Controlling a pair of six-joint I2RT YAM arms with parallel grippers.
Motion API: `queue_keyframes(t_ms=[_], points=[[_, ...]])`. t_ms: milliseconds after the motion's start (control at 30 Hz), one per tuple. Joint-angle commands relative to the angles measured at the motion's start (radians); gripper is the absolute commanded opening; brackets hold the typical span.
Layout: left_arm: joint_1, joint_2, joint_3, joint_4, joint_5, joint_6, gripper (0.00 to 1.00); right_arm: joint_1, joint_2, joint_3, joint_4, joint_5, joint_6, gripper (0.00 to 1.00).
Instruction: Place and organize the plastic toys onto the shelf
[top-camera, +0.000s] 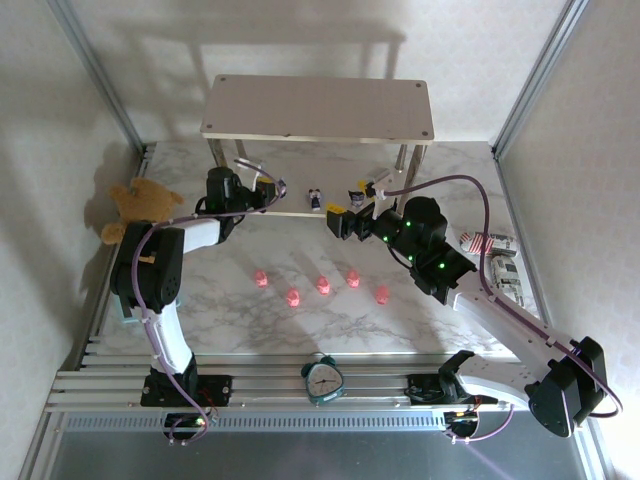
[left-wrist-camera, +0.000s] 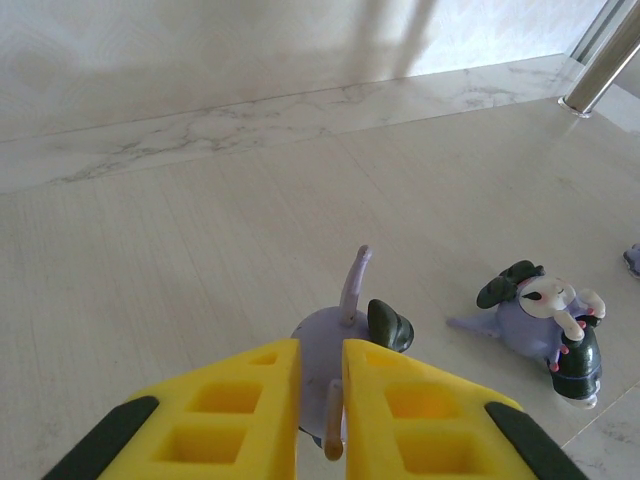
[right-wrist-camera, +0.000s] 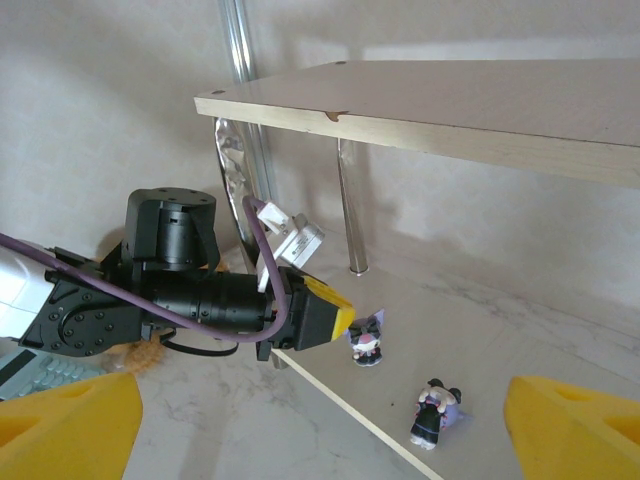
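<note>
Top external: left gripper (top-camera: 272, 190) reaches under the shelf (top-camera: 320, 108) top, at the lower board (top-camera: 295, 205). Five pink pigs (top-camera: 322, 285) sit on the table (top-camera: 220, 325).

Left wrist: jaws pinch a purple figurine (left-wrist-camera: 330, 325) at the board; second figurine (left-wrist-camera: 545, 320) lies tipped nearby. Advice: open slowly and back straight out, so it does not topple.

Right wrist: right gripper (right-wrist-camera: 320, 425) spread wide, holding nothing.

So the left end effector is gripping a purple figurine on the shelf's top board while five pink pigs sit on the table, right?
Not the top board. The right wrist view shows the left end effector gripping the purple figurine on the shelf's lower board. The rest stands.
</note>
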Motion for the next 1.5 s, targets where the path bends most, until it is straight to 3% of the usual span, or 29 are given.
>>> queue_keyframes(t_ms=[0, 567, 1467], points=[[-0.011, 0.005, 0.028, -0.051, -0.017, 0.022, 0.19, -0.007, -0.020, -0.013, 0.037, -0.018, -0.002, 0.94], [-0.029, 0.014, 0.086, -0.157, -0.052, 0.076, 0.20, -0.006, -0.046, -0.035, 0.043, -0.011, -0.001, 0.94], [-0.029, -0.025, 0.090, -0.122, -0.078, 0.057, 0.29, -0.007, -0.045, -0.032, 0.041, -0.015, 0.001, 0.94]])
